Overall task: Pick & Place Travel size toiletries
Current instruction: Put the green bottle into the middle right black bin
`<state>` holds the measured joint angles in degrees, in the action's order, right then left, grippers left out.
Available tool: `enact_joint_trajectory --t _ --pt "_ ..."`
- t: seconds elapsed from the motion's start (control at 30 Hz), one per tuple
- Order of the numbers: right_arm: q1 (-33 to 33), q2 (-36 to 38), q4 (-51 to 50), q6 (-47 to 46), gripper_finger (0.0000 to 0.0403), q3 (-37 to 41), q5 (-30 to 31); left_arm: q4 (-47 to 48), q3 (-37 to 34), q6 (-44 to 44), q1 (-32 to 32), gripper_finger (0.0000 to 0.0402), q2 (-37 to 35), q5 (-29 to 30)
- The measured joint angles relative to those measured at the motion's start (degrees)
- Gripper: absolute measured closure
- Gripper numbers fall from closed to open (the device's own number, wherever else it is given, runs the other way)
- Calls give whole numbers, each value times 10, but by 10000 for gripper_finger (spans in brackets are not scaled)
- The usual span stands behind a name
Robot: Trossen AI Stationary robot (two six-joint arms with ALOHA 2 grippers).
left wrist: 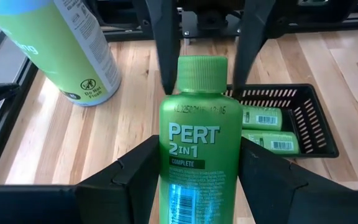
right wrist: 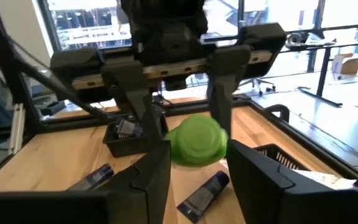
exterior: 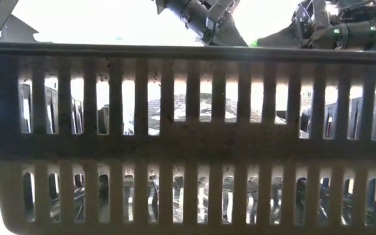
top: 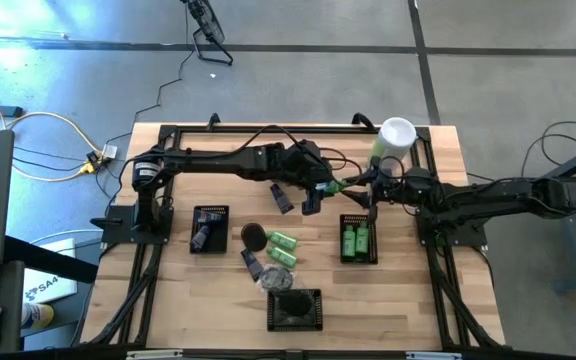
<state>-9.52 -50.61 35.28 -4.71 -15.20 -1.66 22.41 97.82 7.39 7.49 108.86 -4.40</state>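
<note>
Green bottle [left wrist: 197, 155] between both tools, mid-table

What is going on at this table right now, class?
The two arms meet mid-table in a handover. The left pincer holds a green Pert bottle by its body, while the right pincer is around the cap end. Nearby, a black basket already holds green bottles, and a tall pale-green canister stands beside it.
</note>
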Motion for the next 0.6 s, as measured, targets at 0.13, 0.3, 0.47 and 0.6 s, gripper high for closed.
enact_joint_trajectory --t 0.13,0.3,0.47,0.6 --pt "0 0 5 -2 254 0 2 0 0 -2 0 208 0 0" --pt "0 -10 21 -2 254 0 2 0 0 -2 0 208 0 0" --pt "0 -51 61 -2 254 -1 2 7 -1 -2 0 208 1 0" --pt "0 -60 74 -1 254 -1 2 11 -2 -2 0 208 2 0"
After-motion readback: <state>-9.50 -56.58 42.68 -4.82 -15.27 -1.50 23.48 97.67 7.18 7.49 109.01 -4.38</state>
